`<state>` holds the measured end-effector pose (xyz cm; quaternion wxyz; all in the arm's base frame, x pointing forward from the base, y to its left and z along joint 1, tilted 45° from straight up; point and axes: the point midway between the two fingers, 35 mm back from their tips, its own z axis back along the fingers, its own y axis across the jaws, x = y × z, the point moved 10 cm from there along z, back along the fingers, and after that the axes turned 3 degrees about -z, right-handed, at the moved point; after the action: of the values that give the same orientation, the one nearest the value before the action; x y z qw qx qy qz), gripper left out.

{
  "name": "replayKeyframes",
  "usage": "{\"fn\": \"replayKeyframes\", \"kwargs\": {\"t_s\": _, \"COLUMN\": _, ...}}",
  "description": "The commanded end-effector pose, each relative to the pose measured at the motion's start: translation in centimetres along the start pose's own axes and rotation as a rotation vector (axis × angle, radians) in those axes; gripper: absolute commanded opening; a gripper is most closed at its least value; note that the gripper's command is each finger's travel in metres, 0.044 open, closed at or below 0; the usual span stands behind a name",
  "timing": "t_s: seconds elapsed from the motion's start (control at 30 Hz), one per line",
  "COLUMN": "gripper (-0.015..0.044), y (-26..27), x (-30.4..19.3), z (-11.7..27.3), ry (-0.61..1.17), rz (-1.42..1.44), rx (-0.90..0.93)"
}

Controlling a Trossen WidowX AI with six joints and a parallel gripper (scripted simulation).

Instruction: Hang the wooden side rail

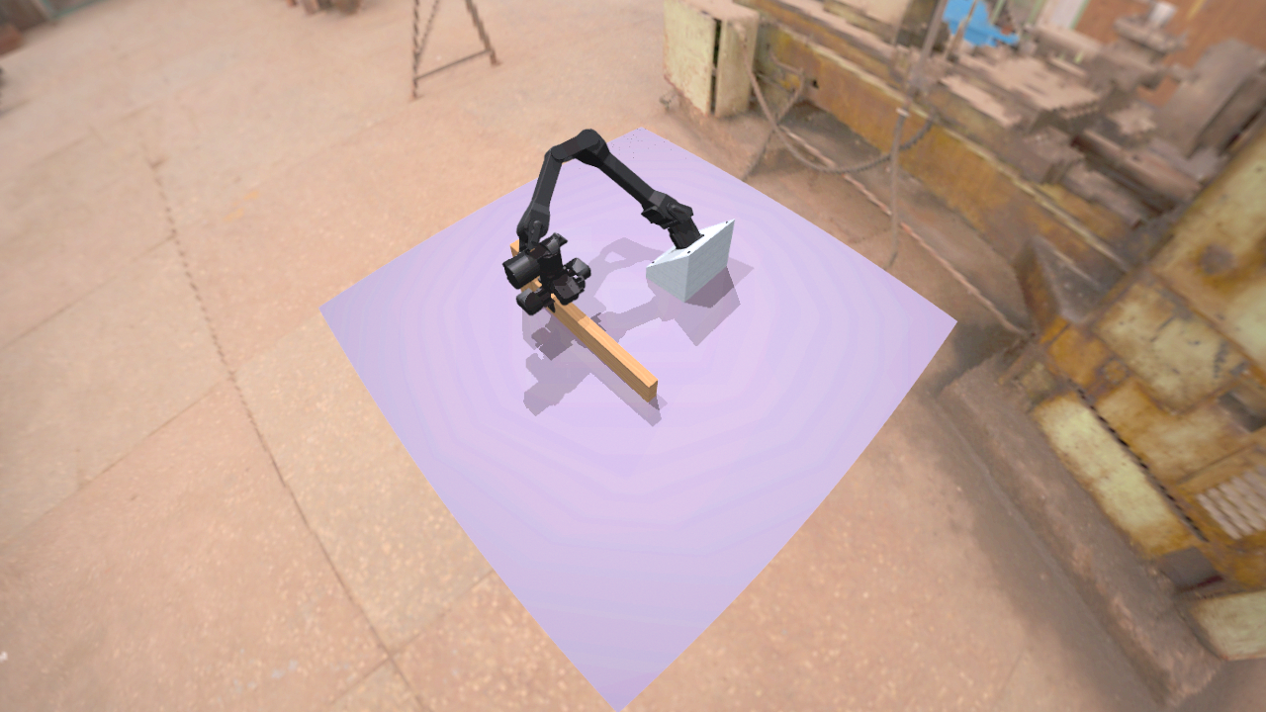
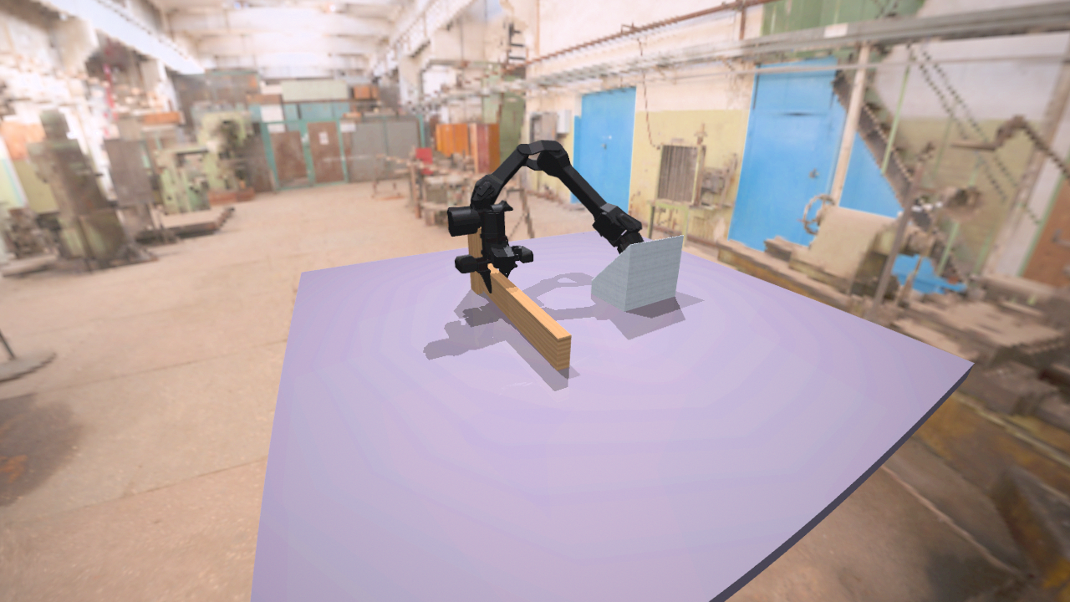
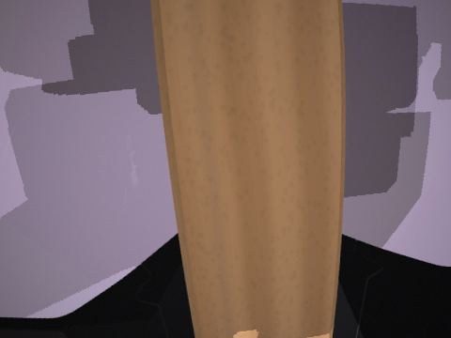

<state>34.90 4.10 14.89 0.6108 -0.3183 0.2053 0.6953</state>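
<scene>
The wooden side rail [image 1: 610,347] [image 2: 531,318] [image 3: 258,164] is a long light-brown beam on its narrow edge. Its near end is low, at or just above the table; I cannot tell which. My gripper [image 1: 560,303] [image 2: 496,277] [image 3: 240,229] points down and is shut on the rail, towards its post end, with one finger on each side. The headboard post [image 1: 515,245] [image 2: 476,281] stands upright behind the gripper and is mostly hidden by it. The steel hooks, the slot and its pins are hidden, so I cannot tell whether they touch.
The purple table [image 1: 619,567] [image 2: 568,487] bears everything. A pale grey wedge-shaped base [image 1: 706,267] [image 2: 650,277] carries the arm, right of the post and rail. The arm arches over from it to the gripper. Shadows fall around the rail.
</scene>
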Motion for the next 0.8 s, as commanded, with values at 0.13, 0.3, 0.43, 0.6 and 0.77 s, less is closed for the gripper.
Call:
{"fn": "replayKeyframes", "kwargs": {"t_s": 0.13, "gripper": 0.0, "y": -0.02, "x": -0.13, "z": -0.01, "ry": 0.004, "rz": -0.001, "rx": -0.005}}
{"fn": "replayKeyframes", "kwargs": {"t_s": 0.3, "gripper": 0.0, "y": -0.02, "x": -0.13, "z": -0.09, "ry": 0.004, "rz": -0.001, "rx": -0.005}}
{"fn": "replayKeyframes", "kwargs": {"t_s": 0.43, "gripper": 0.0, "y": -0.02, "x": -0.13, "z": -0.16, "ry": 0.004, "rz": -0.001, "rx": -0.005}}
{"fn": "replayKeyframes", "kwargs": {"t_s": 0.6, "gripper": 0.0, "y": -0.02, "x": -0.13, "z": -0.24, "ry": 0.004, "rz": -0.001, "rx": -0.005}}
{"fn": "replayKeyframes", "kwargs": {"t_s": 0.77, "gripper": 0.0, "y": -0.02, "x": -0.13, "z": -0.33, "ry": 0.004, "rz": -0.001, "rx": -0.005}}
